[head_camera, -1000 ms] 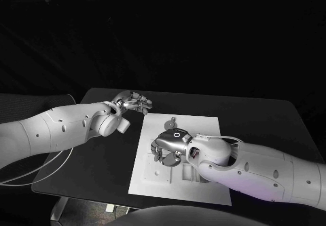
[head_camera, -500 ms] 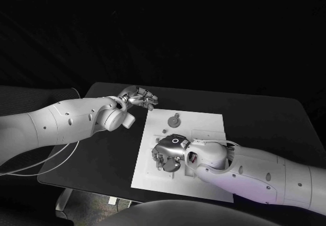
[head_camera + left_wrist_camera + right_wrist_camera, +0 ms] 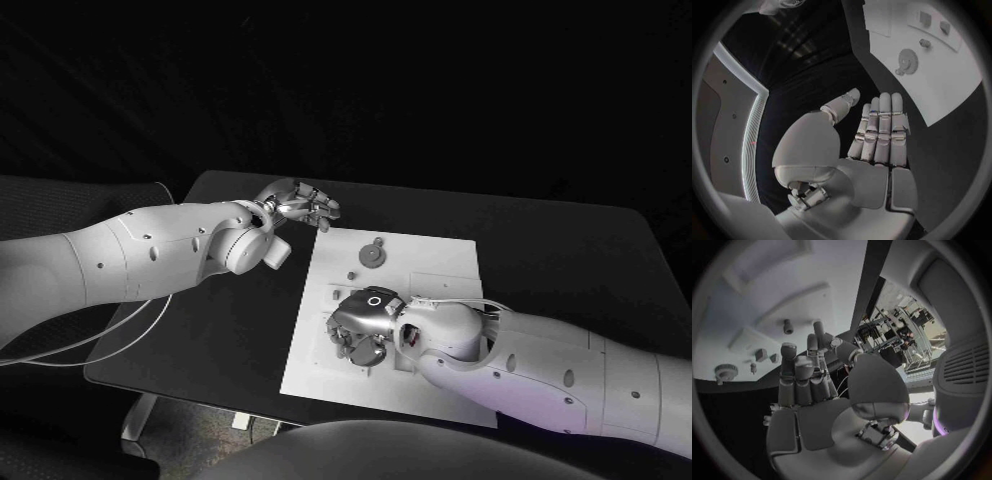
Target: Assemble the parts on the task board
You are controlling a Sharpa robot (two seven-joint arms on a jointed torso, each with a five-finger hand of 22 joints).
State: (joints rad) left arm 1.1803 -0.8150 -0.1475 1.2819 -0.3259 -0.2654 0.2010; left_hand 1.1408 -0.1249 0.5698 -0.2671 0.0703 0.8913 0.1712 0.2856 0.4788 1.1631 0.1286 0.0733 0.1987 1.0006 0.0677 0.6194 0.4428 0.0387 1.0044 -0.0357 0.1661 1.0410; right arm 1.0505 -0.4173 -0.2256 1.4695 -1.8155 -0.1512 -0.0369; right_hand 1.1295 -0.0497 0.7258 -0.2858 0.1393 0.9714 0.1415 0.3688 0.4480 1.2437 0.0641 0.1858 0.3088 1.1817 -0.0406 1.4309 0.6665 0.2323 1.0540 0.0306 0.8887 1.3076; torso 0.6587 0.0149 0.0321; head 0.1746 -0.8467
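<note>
Hovering right hand [image 3: 358, 325] over task board [image 3: 433, 262] — grip unclear | left hand [image 3: 296, 205] empty, fingers extended — beside board

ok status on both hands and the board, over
Left hand open, off the task board's far corner, holding nothing. Right hand low over the board, grip unclear. Gear part lies untouched; nothing blocking.

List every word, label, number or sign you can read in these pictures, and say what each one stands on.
None can be read.
Task board: no printing to be seen on its white face.
Gear part on the board: no marking to be seen.
Left hand and right hand: no lettering; the right one carries a small ring mark on its back, not a character.
</note>
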